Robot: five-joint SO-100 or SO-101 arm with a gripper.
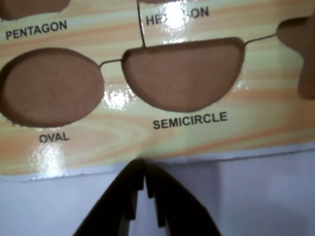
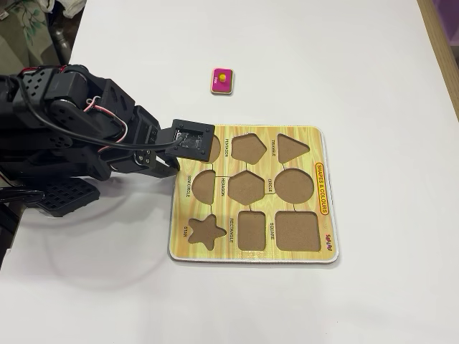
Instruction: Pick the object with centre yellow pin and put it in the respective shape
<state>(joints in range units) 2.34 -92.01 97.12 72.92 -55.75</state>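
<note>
The object with centre yellow pin is a small pink piece lying flat on the white table, beyond the puzzle board in the fixed view. It does not show in the wrist view. The respective shape, the RECTANGLE cutout, sits in the board's near row and holds nothing. My gripper hangs at the board's left edge, beside the oval and semicircle cutouts. Its black fingertips meet with nothing between them. In the fixed view the gripper lies well to the near left of the pink piece.
The wrist view shows the OVAL cutout, the SEMICIRCLE cutout and part of the star cutout. The black arm stretches in from the left of the fixed view. The table's right edge runs along a wooden strip.
</note>
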